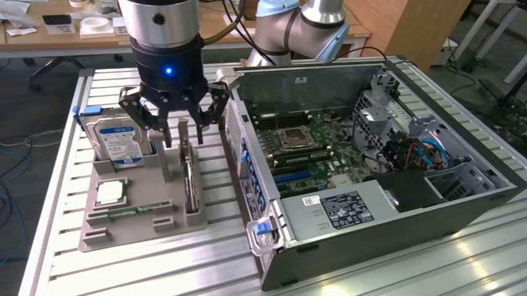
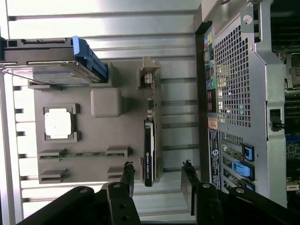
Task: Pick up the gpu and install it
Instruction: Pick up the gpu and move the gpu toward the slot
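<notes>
The gpu [image 1: 191,179] stands on its edge in a slot of the grey holder tray [image 1: 157,185], a thin dark card running front to back. In the wrist view the gpu [image 2: 149,140] is seen edge-on, with a black strip along it. My gripper [image 1: 182,132] hangs over the card's far end and is open. In the wrist view the gripper [image 2: 158,180] straddles one end of the card with a gap on both sides. The card lies closer to one of the fingers [image 2: 127,176] than to the other. Nothing is held.
The tray [image 2: 93,136] also holds a silver hard drive [image 1: 115,142], a processor chip [image 1: 111,192] and a memory stick [image 1: 132,211]. An open computer case [image 1: 371,166] with its motherboard [image 1: 305,148] exposed lies close on the exterior view's right. All rest on a slatted metal table [image 1: 123,265].
</notes>
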`<state>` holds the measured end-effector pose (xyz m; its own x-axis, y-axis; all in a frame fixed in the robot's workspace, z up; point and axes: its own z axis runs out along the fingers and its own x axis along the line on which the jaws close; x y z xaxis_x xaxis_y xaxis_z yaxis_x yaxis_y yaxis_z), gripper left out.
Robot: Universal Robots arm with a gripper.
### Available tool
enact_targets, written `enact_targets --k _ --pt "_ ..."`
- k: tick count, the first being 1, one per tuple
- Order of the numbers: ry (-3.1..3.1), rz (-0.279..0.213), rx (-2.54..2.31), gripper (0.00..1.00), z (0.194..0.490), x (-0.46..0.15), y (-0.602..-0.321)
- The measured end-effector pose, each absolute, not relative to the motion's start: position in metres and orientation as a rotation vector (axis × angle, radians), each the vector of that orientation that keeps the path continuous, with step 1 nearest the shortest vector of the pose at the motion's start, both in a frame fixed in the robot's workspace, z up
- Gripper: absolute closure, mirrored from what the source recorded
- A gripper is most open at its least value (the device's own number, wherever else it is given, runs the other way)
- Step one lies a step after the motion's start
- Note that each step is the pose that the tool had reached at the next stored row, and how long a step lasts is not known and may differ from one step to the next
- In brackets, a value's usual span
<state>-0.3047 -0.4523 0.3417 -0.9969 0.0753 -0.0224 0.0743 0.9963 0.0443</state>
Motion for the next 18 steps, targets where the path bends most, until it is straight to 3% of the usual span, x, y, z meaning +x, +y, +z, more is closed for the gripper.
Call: enact_targets --k 18 --pt "3.114 0.068 0.117 0.47 0.3328 -0.3046 -0.4523"
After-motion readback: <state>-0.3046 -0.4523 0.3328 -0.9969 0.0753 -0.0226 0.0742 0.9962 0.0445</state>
